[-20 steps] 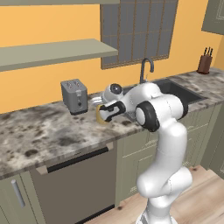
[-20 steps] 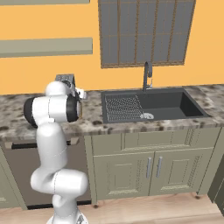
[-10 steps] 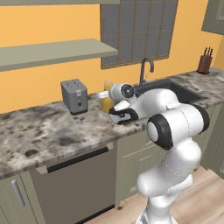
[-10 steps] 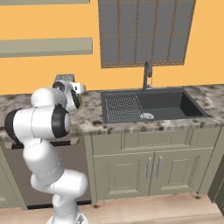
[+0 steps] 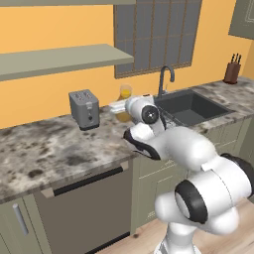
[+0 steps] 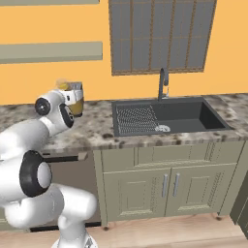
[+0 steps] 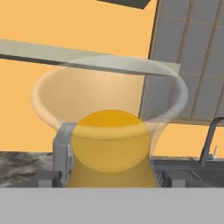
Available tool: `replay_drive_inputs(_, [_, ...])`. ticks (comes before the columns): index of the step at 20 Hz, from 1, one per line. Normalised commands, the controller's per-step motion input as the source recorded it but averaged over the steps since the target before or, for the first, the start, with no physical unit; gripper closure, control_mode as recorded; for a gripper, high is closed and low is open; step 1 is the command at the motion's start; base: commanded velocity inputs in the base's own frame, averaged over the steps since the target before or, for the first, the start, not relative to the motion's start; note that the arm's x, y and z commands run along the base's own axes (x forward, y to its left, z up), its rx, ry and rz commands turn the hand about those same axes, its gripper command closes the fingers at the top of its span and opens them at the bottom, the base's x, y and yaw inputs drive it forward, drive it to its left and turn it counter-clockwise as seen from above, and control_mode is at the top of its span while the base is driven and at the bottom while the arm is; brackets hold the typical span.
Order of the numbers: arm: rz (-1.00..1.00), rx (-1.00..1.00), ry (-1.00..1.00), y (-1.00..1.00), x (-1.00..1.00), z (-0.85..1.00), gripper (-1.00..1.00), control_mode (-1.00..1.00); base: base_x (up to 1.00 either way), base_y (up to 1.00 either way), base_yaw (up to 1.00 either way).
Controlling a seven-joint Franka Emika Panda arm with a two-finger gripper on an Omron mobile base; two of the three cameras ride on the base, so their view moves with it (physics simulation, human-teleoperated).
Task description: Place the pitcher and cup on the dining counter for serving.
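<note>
The pitcher [image 5: 125, 94] is a mustard-yellow vessel with a pale flared rim, held up off the sink counter [image 5: 44, 149] just right of the toaster. My gripper [image 5: 120, 106] is shut on its body. From the right base view the pitcher [image 6: 73, 102] shows at the hand, beside the arm's upper joints. In the hand view the pitcher [image 7: 111, 148] looms very close, with grey fingers [image 7: 47, 178] low on either side of it. The green cup and the dining counter are out of view.
A silver toaster [image 5: 84, 108] stands by the orange wall. The dark sink [image 5: 191, 106] with its faucet [image 5: 166, 79] lies to the right, and a knife block [image 5: 230, 72] sits at the far right. A shelf [image 5: 64, 58] runs above; a dishwasher front [image 5: 84, 208] is below.
The arm has swung its elbow out toward the cameras. The pitcher has risen off the counter with the gripper and shifted slightly right; the toaster has stayed put.
</note>
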Motion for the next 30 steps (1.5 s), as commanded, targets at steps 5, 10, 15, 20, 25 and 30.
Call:
replay_drive_inputs(5, [0.00, 0.00, 0.22, -0.13, -1.00, 1.00, 1.00, -1.00, 0.00, 0.00, 0.00])
replay_drive_inputs(10, [0.00, 0.00, 0.44, -0.16, -0.91, 0.89, 1.00, -1.00, 0.00, 0.00, 0.00])
replay_drive_inputs(15, [0.04, 0.01, 0.42, -0.17, -0.37, 0.41, 1.00, -1.00, 0.00, 0.00, 0.00])
replay_drive_inputs(20, [0.00, 0.00, 0.00, 0.00, 0.00, 0.00, 1.00, -1.00, 0.00, 0.00, 0.00])
replay_drive_inputs(25, [0.02, 0.00, 0.00, -0.09, -0.06, -0.01, 1.00, 1.00, -0.04, -0.10, 0.04])
replay_drive_inputs(30, [0.00, 0.00, 0.00, 0.00, 0.00, 0.00, 1.00, 1.00, -0.21, -0.61, 0.50])
